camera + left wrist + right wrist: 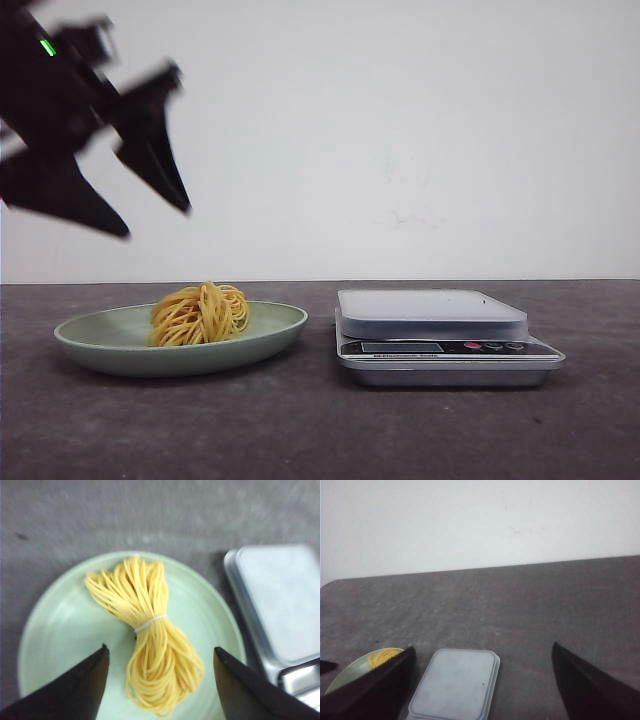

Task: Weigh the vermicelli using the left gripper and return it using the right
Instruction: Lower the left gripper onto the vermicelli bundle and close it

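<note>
The left gripper (160,222) hangs with jaws spread wide and empty, high above the vermicelli (200,314), which lies in the pale green plate (100,345) on the tabletop (300,430). This looks like the approach of step 1: descend, straddle the bundle, close, then carry it to the scale (440,335) beside the plate. The right gripper (482,687) waits, jaws wide and empty.
</note>
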Controlling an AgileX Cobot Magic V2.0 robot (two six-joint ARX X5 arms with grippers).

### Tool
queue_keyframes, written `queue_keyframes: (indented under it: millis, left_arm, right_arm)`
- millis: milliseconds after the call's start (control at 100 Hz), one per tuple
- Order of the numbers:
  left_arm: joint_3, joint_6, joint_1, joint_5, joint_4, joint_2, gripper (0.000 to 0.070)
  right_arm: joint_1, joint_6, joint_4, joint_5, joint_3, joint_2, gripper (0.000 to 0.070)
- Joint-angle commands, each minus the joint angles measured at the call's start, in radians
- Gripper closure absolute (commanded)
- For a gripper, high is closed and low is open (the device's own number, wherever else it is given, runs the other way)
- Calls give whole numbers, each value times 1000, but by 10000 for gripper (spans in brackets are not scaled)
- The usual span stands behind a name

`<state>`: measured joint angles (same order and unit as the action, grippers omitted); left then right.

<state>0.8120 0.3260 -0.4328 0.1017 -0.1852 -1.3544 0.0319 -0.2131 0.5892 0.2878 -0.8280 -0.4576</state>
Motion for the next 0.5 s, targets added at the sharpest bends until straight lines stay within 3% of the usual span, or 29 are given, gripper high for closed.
queue_keyframes:
  millis: [0, 490]
  left_arm:
    - [40, 0, -20, -14, 14, -66, 314]
    - [214, -39, -71, -140, -6, -316, 313]
  right_arm:
    - [2, 12, -7, 2, -17, -5, 147]
    - [5, 19, 26, 4, -17, -5, 147]
